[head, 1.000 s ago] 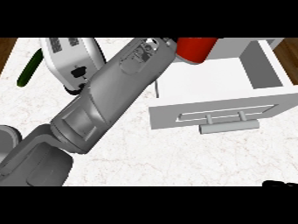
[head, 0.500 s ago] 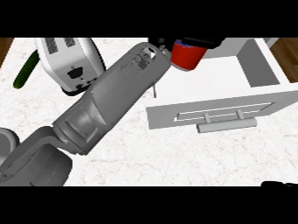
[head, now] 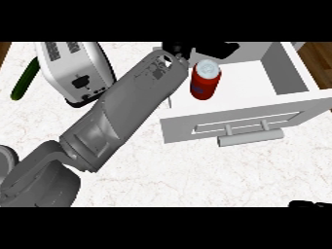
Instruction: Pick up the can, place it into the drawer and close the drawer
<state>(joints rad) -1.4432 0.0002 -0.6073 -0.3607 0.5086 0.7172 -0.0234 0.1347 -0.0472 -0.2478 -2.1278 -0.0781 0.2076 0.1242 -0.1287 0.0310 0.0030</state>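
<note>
The can (head: 205, 81), red with a pale top, stood upright at the left end of the open drawer (head: 290, 73), against or just inside its left side; whether its base rested on the drawer floor could not be determined from the head view. The white drawer was pulled out over the marbled counter (head: 197, 175), its front panel and bar handle (head: 249, 138) facing the lower edge of the view.

The left hand (head: 197, 48) showed as a black mass at the top of the view, directly above the can and at the end of the long grey left forearm (head: 125, 112), which ran diagonally up from the lower left. The hand was partly cut by the view's upper limit. Its fingers lay close over the can's top, but they were not curled round the can and had released it.

The right hand (head: 319, 204) showed only as a dark sliver at the lower right edge; the state of its fingers could not be told.

A white toaster (head: 75, 68) stood on the counter to the left of the forearm. A green cucumber (head: 25, 80) lay just beyond the toaster's left side, near the counter's edge.
</note>
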